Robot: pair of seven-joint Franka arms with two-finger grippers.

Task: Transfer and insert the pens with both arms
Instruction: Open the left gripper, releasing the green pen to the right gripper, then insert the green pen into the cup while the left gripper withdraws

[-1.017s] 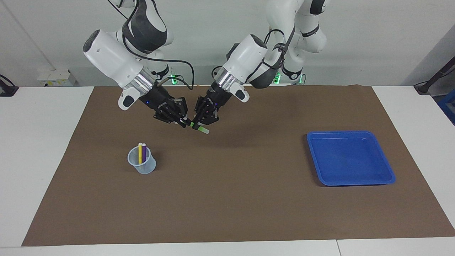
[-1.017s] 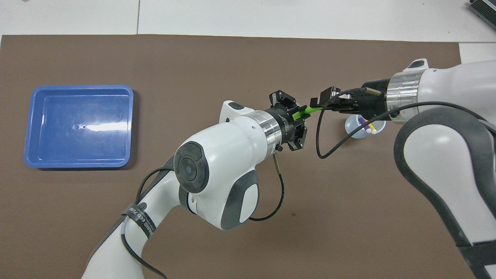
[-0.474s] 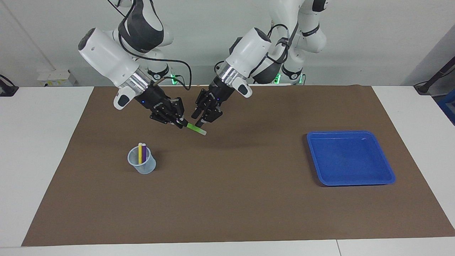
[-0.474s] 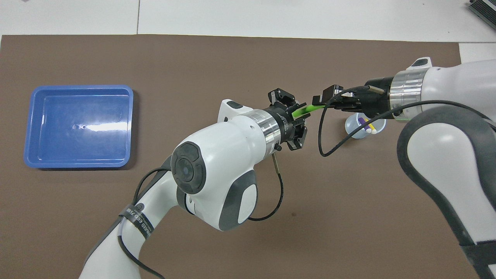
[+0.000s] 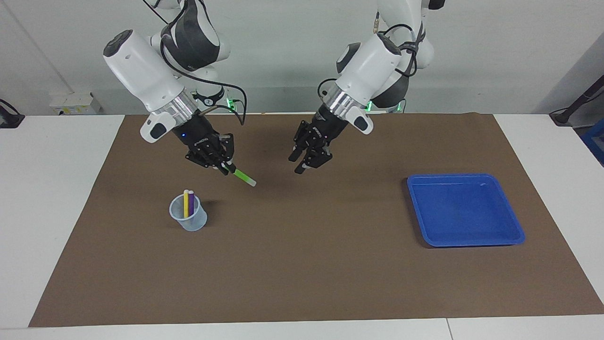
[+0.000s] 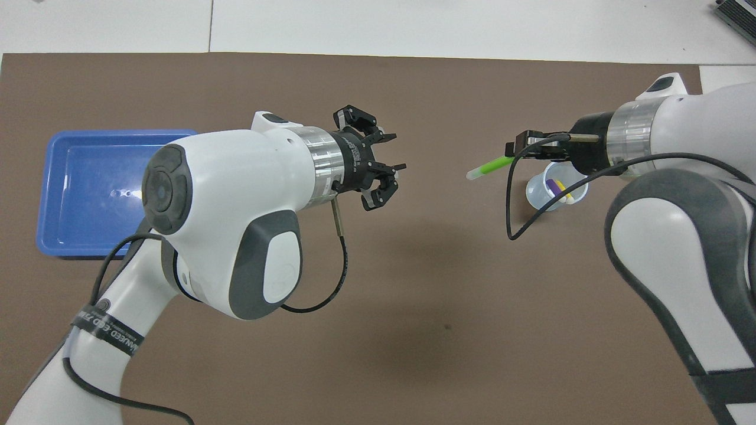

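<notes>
My right gripper [image 5: 225, 167] is shut on one end of the green pen [image 5: 243, 177], held up at a slant over the brown mat, its pale tip pointing down and toward the table's middle. It also shows in the overhead view [image 6: 490, 167], sticking out of the right gripper [image 6: 520, 147]. The yellow pen [image 5: 186, 204] and purple pen [image 5: 191, 200] stand in a clear cup [image 5: 193, 223], which sits just below the right gripper's hand. My left gripper [image 5: 298, 164] is open and empty over the mat's middle, apart from the pen, fingers spread in the overhead view [image 6: 387, 177].
A blue tray [image 5: 472, 243] sits empty toward the left arm's end of the table, partly hidden by the left arm in the overhead view [image 6: 88, 195]. The brown mat [image 5: 330, 264] covers most of the white table.
My left gripper opened, let go of the green pen and drew back toward its own end. My right gripper kept the pen and moved toward the cup.
</notes>
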